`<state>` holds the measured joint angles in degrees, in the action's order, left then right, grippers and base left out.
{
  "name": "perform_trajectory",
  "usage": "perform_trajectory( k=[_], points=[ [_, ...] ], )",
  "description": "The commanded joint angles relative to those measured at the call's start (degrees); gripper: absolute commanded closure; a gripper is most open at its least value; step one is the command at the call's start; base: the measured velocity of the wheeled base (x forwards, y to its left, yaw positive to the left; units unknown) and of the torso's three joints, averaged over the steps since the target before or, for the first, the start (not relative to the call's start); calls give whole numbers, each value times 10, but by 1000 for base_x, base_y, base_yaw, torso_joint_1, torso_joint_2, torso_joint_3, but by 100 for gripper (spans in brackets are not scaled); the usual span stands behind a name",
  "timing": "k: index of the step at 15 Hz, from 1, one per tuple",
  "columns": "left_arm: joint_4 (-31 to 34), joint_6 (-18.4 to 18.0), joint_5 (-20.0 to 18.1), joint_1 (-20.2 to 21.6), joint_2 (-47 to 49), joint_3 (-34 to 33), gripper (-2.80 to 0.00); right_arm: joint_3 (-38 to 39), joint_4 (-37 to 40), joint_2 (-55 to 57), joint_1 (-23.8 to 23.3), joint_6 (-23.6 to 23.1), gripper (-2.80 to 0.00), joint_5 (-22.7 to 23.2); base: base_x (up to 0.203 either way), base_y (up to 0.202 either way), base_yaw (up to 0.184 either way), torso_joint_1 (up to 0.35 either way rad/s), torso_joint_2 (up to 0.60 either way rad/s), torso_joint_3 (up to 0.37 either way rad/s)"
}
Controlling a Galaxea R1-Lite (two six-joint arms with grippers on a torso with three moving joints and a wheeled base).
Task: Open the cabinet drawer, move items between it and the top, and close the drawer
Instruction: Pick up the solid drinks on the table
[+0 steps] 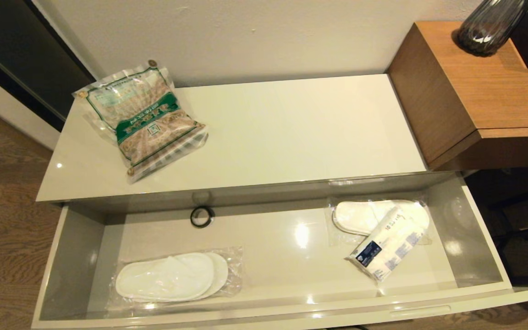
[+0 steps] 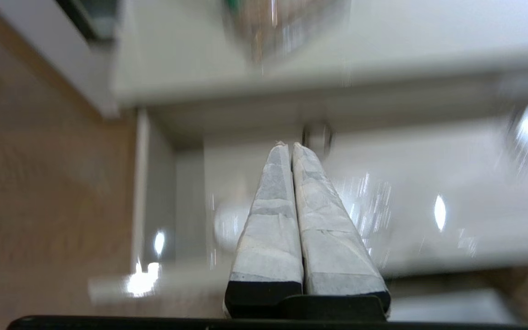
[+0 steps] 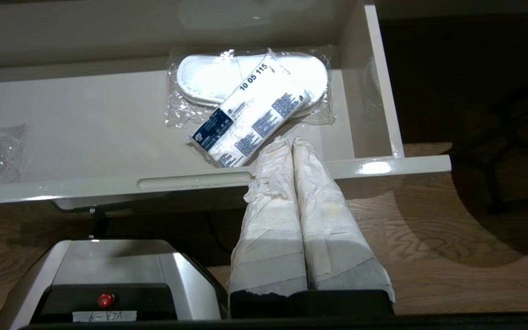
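Observation:
The cabinet drawer point(image 1: 69, 266) stands pulled fully out. On the left of the top point(image 1: 291, 128) lies the clear bag of tan food point(image 1: 142, 117) with its green-and-white label. One wrapped pair of white slippers point(image 1: 172, 277) lies front left in the drawer. A second pair point(image 1: 360, 215) lies at the right, partly under the tissue pack point(image 1: 390, 245). Neither gripper shows in the head view. My left gripper point(image 2: 290, 145) is shut and empty over the drawer's left part. My right gripper point(image 3: 287, 141) is shut and empty, its tips at the drawer's front rim point(image 3: 190, 182) below the tissue pack point(image 3: 250, 117).
A small black ring point(image 1: 201, 216) rests against the drawer's back wall. A taller brown wooden block point(image 1: 484, 91) with a dark glass vase point(image 1: 488, 25) adjoins the top on the right. Wood floor lies on both sides. The robot's grey base point(image 3: 117, 275) sits in front of the drawer.

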<state>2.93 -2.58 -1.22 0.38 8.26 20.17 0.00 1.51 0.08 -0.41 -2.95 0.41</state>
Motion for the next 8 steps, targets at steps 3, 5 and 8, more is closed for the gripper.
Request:
perform_trajectory(
  k=[3, 5, 8],
  points=[
    [130, -111, 51, 40, 259, 260, 0, 1, 0, 1, 0, 0, 0, 0, 0, 0, 0, 0, 0, 0],
    [142, -226, 89, 59, 350, 266, 0, 1, 0, 1, 0, 0, 0, 0, 0, 0, 0, 0, 0, 0],
    [18, -451, 111, 61, 455, 239, 0, 1, 0, 1, 0, 0, 0, 0, 0, 0, 0, 0, 0, 0]
  ],
)
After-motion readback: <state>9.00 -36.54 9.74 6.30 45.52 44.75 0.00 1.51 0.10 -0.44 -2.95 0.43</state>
